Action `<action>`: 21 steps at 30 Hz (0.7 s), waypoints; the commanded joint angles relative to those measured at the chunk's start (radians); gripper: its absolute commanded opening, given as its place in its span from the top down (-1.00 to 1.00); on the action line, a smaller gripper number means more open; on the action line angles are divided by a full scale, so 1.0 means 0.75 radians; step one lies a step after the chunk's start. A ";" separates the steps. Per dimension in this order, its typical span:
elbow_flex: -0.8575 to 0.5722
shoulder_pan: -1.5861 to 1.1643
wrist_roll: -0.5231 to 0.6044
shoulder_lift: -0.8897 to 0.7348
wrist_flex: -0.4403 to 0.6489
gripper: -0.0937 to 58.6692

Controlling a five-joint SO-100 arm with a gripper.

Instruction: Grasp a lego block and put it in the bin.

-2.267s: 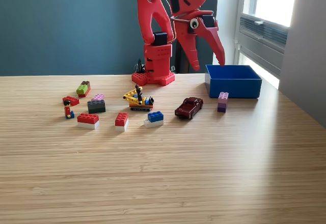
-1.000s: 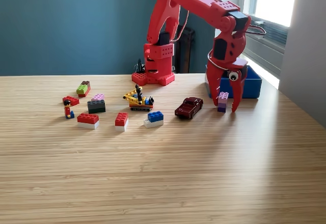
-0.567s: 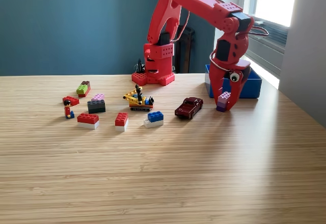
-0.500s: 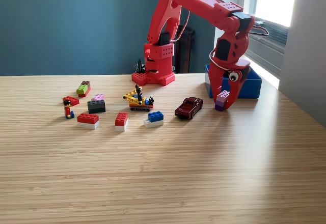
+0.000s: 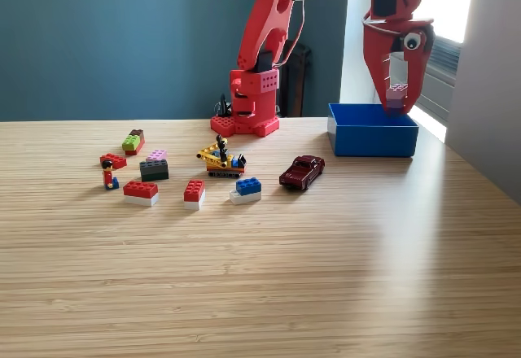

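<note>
A: Item one, upper right of the frame: the red plastic two-fingered gripper [image 5: 396, 98], held high, jaws drawn in on a small pink-and-purple lego block [image 5: 396, 95], which hangs clear of the table

B: Is the block over the box?

A: As far as I can judge, yes. Item two, the open-topped blue plastic bin [image 5: 373, 130] with low walls, stands at right of centre directly beneath the claw, and the block sits a little above its back rim. Whether it is squarely over the opening I cannot tell from this angle

B: So the state of the job?

A: The grasp and the lift look done. The release is left: the claw has yet to spread and let the block fall in

B: And the rest of the stock?

A: Item three, the pale wooden table [image 5: 269, 277]. Item four, a dark red toy car [image 5: 302, 171] at centre. Item five, a blue-and-white block [image 5: 246, 189] just left of the car. Item six, a small yellow toy digger [image 5: 221, 159] behind it. Further blocks lie scattered at middle left, all untouched
</note>
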 commanded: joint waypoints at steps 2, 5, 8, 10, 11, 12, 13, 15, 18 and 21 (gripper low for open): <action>-0.010 -0.180 0.039 0.047 0.041 1.00; 0.047 -0.270 0.045 0.047 0.059 1.00; 0.061 -0.362 0.065 0.047 0.102 1.00; 0.074 -0.413 0.076 0.047 0.129 1.00; 0.088 -0.444 0.076 0.047 0.141 1.00; 0.110 -0.472 0.082 0.047 0.147 1.00; 0.137 -0.501 0.088 0.049 0.149 1.00; 0.207 -0.554 0.096 0.049 0.149 1.00; 0.319 -0.628 0.096 0.049 0.149 1.00; 0.385 -0.659 0.082 0.047 0.149 1.00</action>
